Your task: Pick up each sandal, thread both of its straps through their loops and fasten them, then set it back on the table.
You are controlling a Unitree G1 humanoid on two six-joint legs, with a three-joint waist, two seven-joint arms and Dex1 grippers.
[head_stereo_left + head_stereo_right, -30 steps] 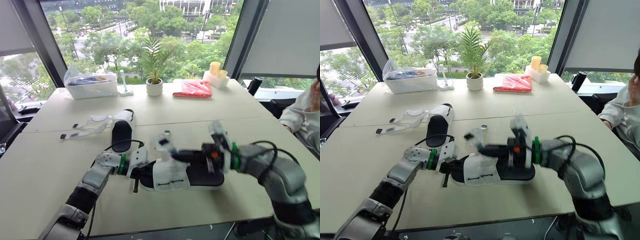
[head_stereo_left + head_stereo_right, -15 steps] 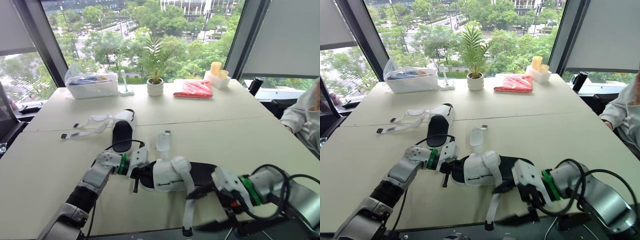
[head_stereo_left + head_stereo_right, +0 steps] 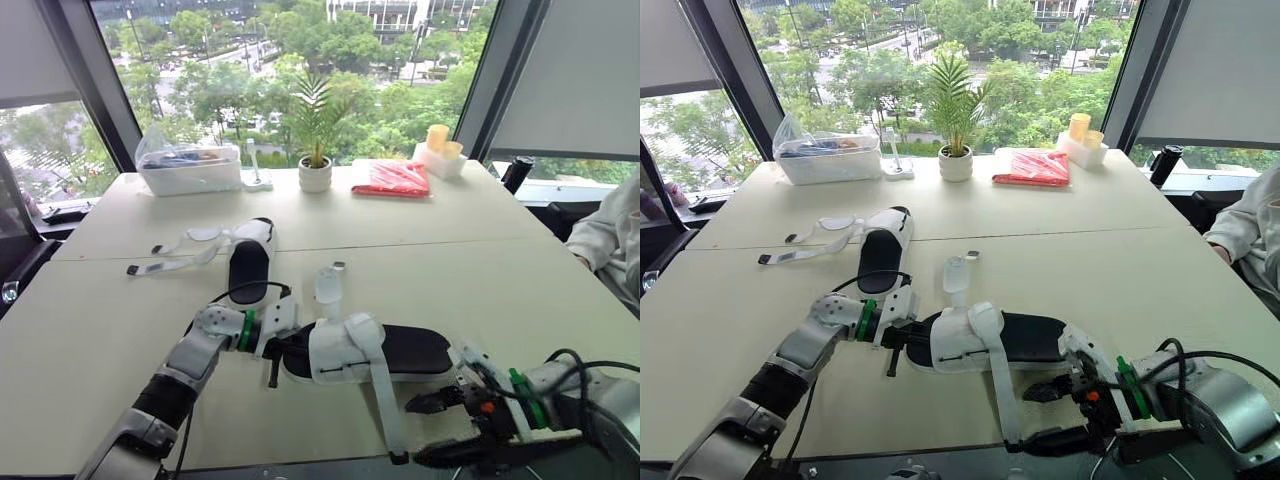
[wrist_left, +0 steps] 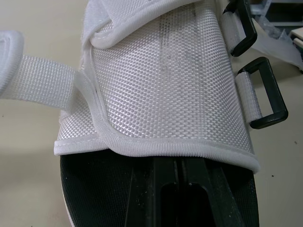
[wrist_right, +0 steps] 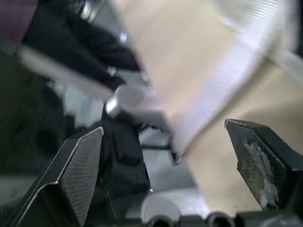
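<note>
The near sandal (image 3: 400,350), black sole with a white upper, lies on the table with my left gripper (image 3: 273,346) shut on its toe end. In the left wrist view the white upper (image 4: 161,80) is close up, with two black loops (image 4: 268,94) at its side. One long white strap (image 3: 378,385) trails over the sandal to the table's front edge; a shorter one (image 3: 328,284) sticks up behind. My right gripper (image 3: 440,428) is open at the front edge, just right of the strap's end, holding nothing. The second sandal (image 3: 248,262) lies farther back, its straps spread to the left.
Along the window stand a clear plastic box (image 3: 190,170), a potted plant (image 3: 315,172), a red packet (image 3: 388,178) and yellow cups (image 3: 437,150). A person's sleeve (image 3: 615,240) shows at the right edge. The table (image 3: 520,290) has bare room on the right.
My right gripper has opened, let go of the long strap and dropped from above the sandal to the table's front edge. The strap now lies draped forward. The left gripper has held still.
</note>
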